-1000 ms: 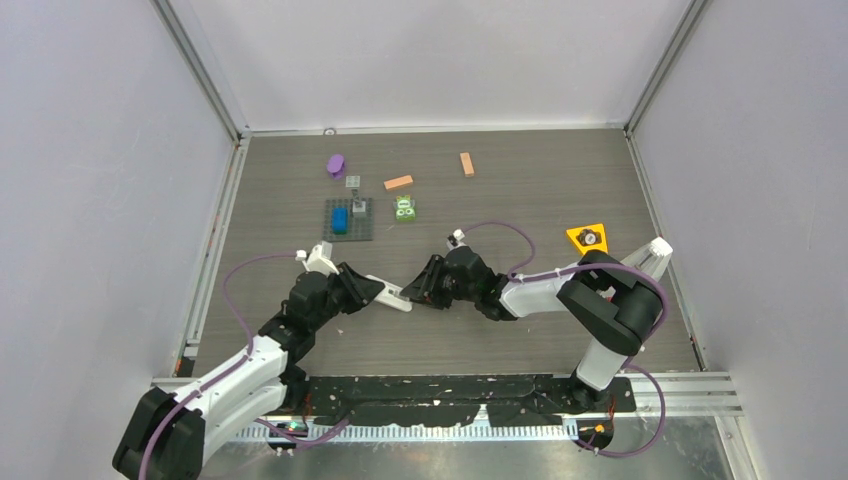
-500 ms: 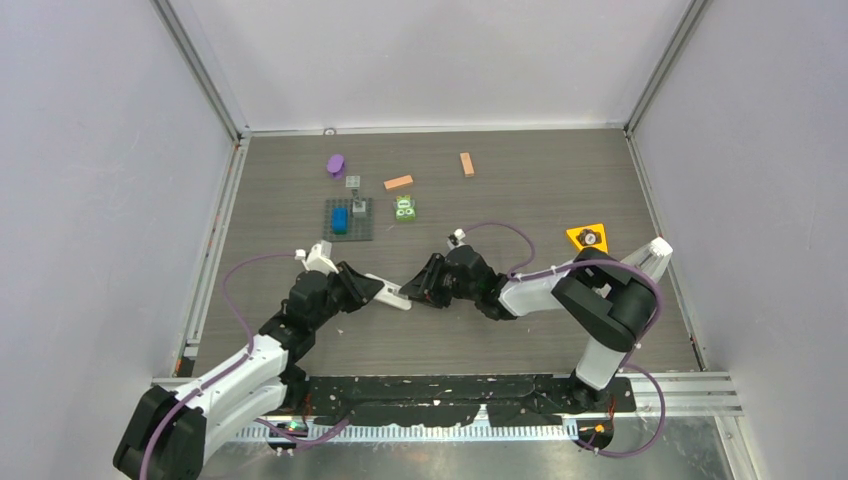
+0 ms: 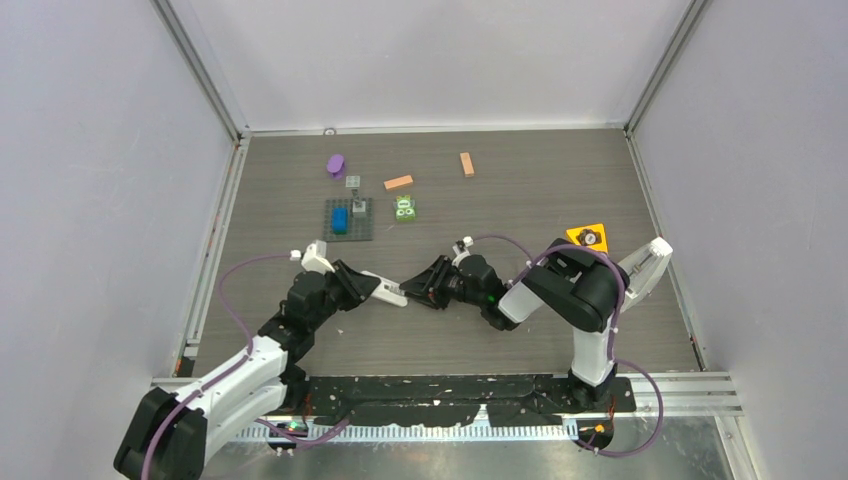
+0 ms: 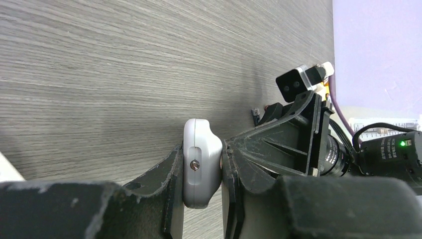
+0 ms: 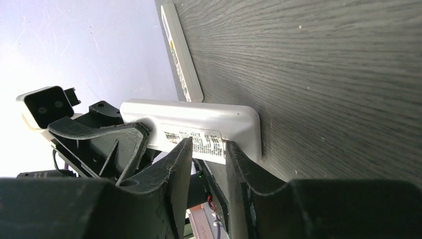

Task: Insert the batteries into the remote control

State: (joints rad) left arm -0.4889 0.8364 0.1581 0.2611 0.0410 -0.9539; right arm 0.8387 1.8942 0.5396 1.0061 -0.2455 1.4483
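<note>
My left gripper [image 3: 385, 290] is shut on a white remote control [image 3: 393, 294] and holds it near the table's middle. In the left wrist view the remote [image 4: 200, 149] stands edge-on between the jaws of the left gripper [image 4: 201, 164]. My right gripper [image 3: 420, 292] faces it from the right. In the right wrist view its jaws stand a little apart with nothing between them. The right gripper [image 5: 209, 143] has its tips against the labelled back of the remote [image 5: 219, 118]. No batteries show in any view.
At the back left are a grey baseplate [image 3: 362, 226] with a blue brick [image 3: 340, 219], a purple piece [image 3: 335, 164] and a green piece [image 3: 404, 208]. Two orange-tan blocks [image 3: 398, 182] [image 3: 466, 163] lie further back. A yellow triangle [image 3: 588, 237] lies at the right.
The right arm's elbow has swung left toward the middle and its wrist has turned. Both grippers stay at the remote, which has shifted slightly.
</note>
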